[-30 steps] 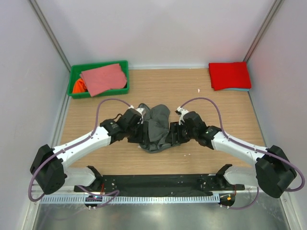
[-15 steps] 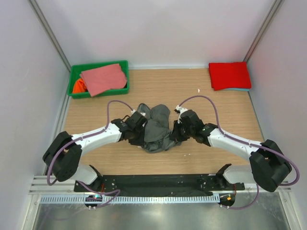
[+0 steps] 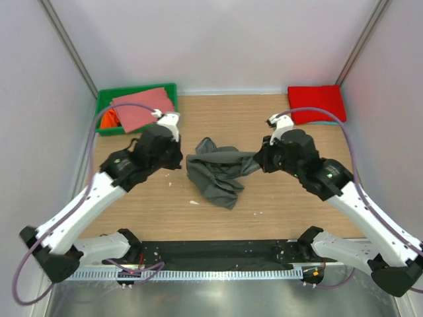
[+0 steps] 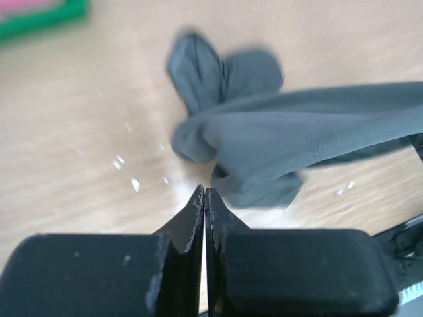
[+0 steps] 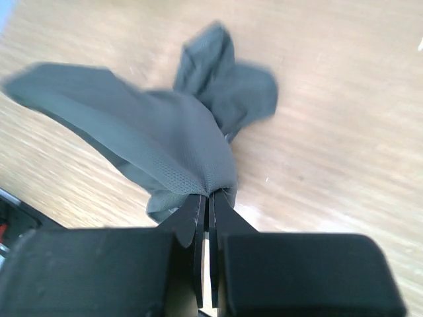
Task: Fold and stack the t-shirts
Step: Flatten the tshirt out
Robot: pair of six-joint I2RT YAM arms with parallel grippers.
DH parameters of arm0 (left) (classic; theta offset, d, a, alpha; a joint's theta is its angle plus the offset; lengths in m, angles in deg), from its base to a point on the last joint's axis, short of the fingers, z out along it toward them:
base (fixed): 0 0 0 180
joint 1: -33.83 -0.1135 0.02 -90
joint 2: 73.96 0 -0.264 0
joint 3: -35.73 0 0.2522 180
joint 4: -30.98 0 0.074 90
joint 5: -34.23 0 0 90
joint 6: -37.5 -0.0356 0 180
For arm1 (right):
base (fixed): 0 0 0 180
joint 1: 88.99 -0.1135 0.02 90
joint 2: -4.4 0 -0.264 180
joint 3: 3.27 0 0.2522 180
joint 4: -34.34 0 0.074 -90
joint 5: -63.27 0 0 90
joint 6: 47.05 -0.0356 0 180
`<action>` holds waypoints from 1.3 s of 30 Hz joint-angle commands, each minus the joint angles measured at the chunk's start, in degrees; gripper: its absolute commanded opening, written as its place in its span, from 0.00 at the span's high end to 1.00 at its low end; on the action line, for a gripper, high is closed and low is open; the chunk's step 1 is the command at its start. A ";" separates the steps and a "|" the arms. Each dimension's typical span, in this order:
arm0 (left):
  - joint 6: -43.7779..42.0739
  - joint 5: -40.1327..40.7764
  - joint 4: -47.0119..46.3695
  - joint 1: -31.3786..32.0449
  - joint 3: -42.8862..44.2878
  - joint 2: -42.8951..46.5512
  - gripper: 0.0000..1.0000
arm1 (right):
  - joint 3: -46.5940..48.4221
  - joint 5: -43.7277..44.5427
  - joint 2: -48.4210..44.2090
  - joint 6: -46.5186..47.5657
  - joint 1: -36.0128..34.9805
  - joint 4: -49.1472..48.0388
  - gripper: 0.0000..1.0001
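Pinching dark grey t-shirt [image 3: 213, 177] in right gripper [image 5: 209, 196], left gripper [image 4: 205, 193] closed empty, just beside

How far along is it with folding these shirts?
Done, apparently: a folded red shirt lies on a light-blue shirt at the far right corner. In hand: the dark grey shirt is crumpled mid-table, the right gripper shut on one edge; the left gripper is shut beside it, apparently on nothing. Remaining: this one, plus the pink shirt and orange shirt in the green bin.
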 commanded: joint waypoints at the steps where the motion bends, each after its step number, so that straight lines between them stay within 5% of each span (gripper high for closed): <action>1: -7.58 6.93 7.58 -0.20 8.11 7.52 1.00 | 9.20 4.24 -4.58 4.01 -0.26 7.91 0.99; 11: -13.92 6.42 8.56 -0.20 22.82 12.45 1.00 | 27.75 3.46 -5.39 5.24 -0.26 5.91 0.98; 12: -13.57 4.23 7.94 -0.20 21.78 12.28 0.94 | 30.20 2.58 -3.64 4.46 -0.35 5.21 0.99; 14: -12.87 0.54 7.06 -0.20 19.67 11.05 0.67 | 32.59 0.38 -2.05 1.64 -0.26 2.92 0.99; 18: -5.51 -19.63 -5.45 0.14 4.17 8.41 0.21 | 36.90 0.72 1.38 -0.29 -0.26 0.81 0.99; 21: -2.23 -19.71 -18.28 6.36 -7.54 5.60 0.01 | 38.22 2.48 1.73 -0.74 -0.26 0.37 0.99; 27: -9.60 -0.30 -32.02 29.46 -9.27 -8.43 0.00 | 43.40 2.57 3.84 -3.02 -0.26 3.96 0.98; 35: -12.68 5.00 -38.20 31.26 -2.43 -26.65 0.01 | 44.46 3.27 2.35 -6.97 -0.26 4.85 0.99; 39: -13.65 14.03 -34.43 30.04 2.51 -32.72 0.15 | 45.87 2.92 2.09 -8.29 -0.26 6.69 0.98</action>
